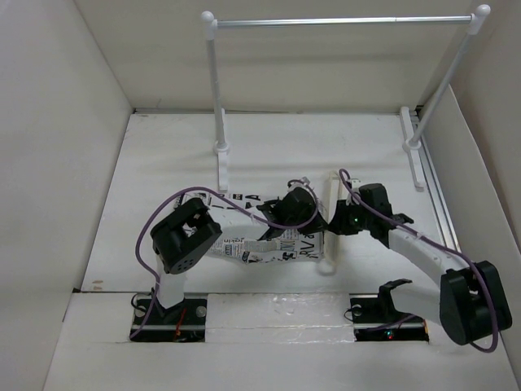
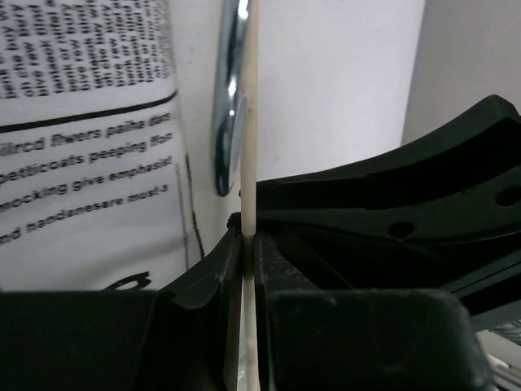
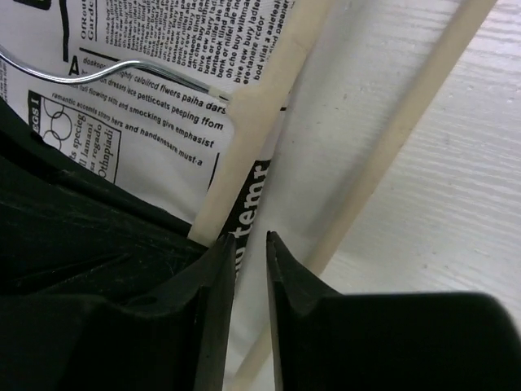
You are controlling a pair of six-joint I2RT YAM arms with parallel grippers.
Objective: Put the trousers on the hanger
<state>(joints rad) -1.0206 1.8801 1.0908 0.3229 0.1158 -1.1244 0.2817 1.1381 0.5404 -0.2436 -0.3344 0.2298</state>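
Observation:
The trousers (image 1: 244,244), white with black newspaper print, lie crumpled on the table between the arms. The cream hanger (image 1: 330,191) lies at their right end. My left gripper (image 1: 295,208) is over the trousers' right part. In the left wrist view it (image 2: 248,236) is shut on the hanger's thin edge (image 2: 249,122), with the wire hook (image 2: 228,106) just beyond and the trousers (image 2: 81,122) to the left. My right gripper (image 3: 247,243) is slightly open, with nothing between its fingers, between two hanger bars (image 3: 252,122). The hook (image 3: 106,69) lies across the print.
A clothes rail (image 1: 342,21) with white posts stands at the back of the table, its feet (image 1: 221,148) at back left and back right. White walls enclose the table on the left, right and back. Purple cables loop over both arms.

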